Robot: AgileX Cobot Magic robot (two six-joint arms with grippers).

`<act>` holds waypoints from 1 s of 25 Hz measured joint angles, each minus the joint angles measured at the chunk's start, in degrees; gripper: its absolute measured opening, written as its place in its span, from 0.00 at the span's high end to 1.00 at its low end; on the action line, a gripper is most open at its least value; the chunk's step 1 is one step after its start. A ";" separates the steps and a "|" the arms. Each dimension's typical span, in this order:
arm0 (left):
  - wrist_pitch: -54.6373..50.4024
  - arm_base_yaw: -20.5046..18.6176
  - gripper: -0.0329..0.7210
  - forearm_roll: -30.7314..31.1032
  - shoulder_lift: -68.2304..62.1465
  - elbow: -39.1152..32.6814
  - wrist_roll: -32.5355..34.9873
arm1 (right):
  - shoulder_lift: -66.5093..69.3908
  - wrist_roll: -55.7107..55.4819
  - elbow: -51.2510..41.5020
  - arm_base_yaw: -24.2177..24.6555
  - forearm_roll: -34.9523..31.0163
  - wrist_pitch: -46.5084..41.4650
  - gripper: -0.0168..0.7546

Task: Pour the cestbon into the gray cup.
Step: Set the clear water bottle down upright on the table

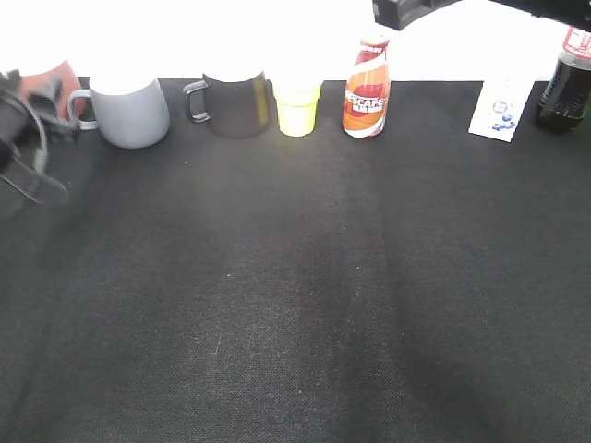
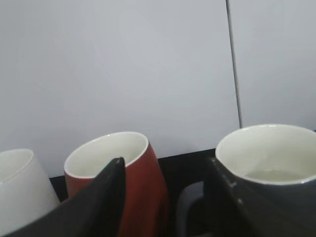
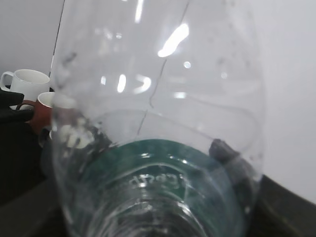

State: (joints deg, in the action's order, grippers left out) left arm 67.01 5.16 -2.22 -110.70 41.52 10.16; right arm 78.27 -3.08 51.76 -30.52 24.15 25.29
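The gray cup (image 1: 129,111) stands at the back left of the black table, handle to the left. It also shows in the left wrist view (image 2: 271,163), pale inside. My left gripper (image 1: 23,129) is open and empty just left of the cup; in the left wrist view its fingers (image 2: 168,170) frame the cup's handle and a reddish-brown mug. My right gripper (image 3: 158,148) is shut on the cestbon (image 3: 158,123), a clear bottle with a green label that fills the right wrist view. In the exterior view the cestbon is out of frame; only part of the right arm (image 1: 406,11) shows at the top.
Along the back edge stand a reddish-brown mug (image 1: 46,83), a black mug (image 1: 235,103), a yellow cup (image 1: 297,106), an orange Nescafe bottle (image 1: 367,88), a white card (image 1: 501,106) and a cola bottle (image 1: 565,78). A white mug (image 2: 19,187) stands left of the reddish-brown mug (image 2: 116,177).
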 joint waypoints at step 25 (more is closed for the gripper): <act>-86.18 3.27 0.43 -2.65 62.24 6.75 0.00 | 38.04 6.05 8.61 18.33 -21.20 28.09 0.35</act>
State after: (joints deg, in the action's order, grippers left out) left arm -19.17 8.43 -4.86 -48.46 48.28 10.16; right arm 116.31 2.96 60.37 -12.19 2.95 53.38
